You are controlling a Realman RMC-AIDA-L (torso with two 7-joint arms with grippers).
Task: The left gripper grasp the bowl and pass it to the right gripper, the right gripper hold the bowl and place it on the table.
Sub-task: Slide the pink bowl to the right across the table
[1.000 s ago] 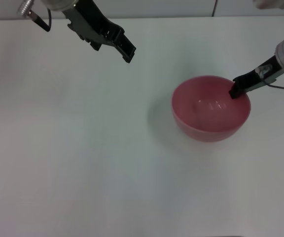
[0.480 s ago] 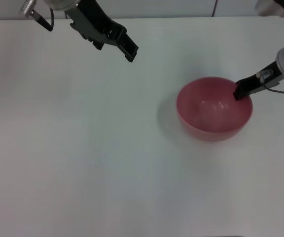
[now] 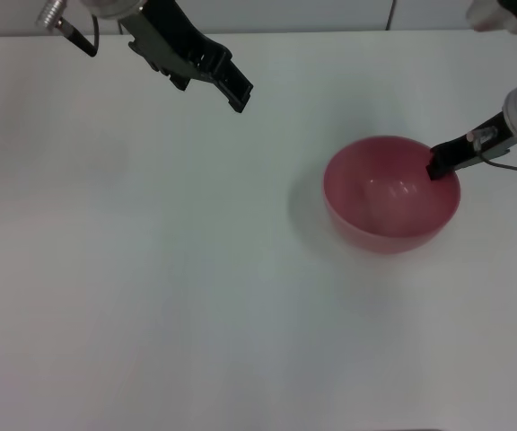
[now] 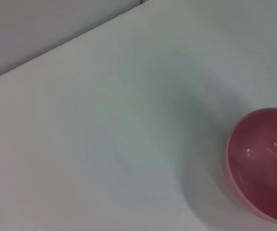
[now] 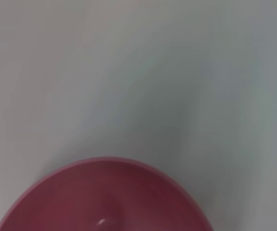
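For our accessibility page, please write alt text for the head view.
The slim black right claw grips the rim of a round glossy pink-red plastic bowl on the plain white table. The black left claw hangs far off, holding nothing.

No readable text, labels, brands, numbers or signs anywhere. The bowl is plain pink-red, no print inside or on the wall. The table is unmarked white. The left gripper and right gripper show bare black surfaces, no lettering legible. The right wrist carries a cyan glowing ring, a light only, not a character. Wrist views show only the bowl, table, a grey wall and a black claw tip, nothing written.
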